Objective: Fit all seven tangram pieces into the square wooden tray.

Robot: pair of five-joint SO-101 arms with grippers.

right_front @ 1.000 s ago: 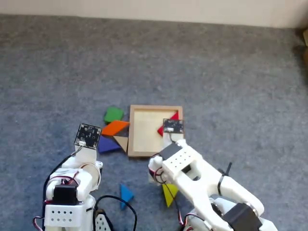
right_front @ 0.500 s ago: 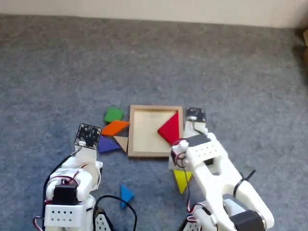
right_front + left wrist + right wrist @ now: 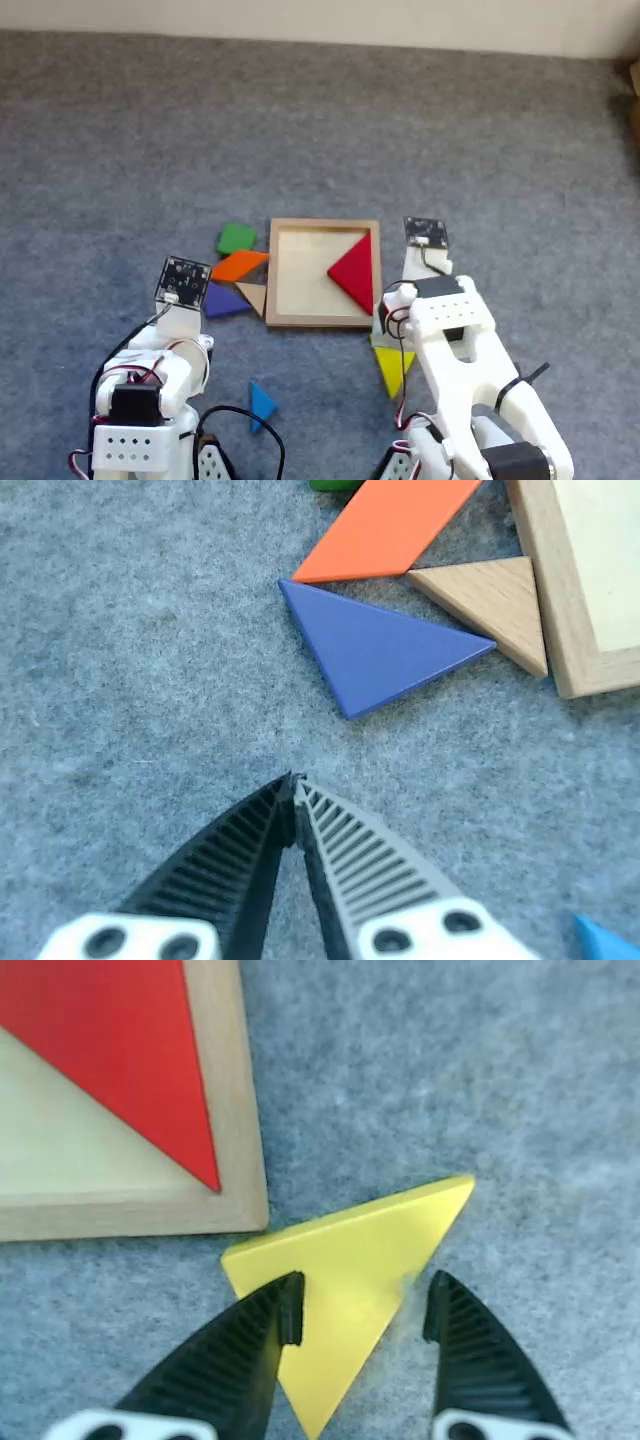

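Since the thin, stiff yellow triangle beside the tray looks slick, the right gripper, fingers parted, should pinch opposite edges, the left gripper's fingers together.

Left arm: stands left of the wooden tray.
Left gripper: jaws closed, tips meeting.
Right arm: just right of the tray.
Right gripper: jaws apart, beside the tray's near corner.
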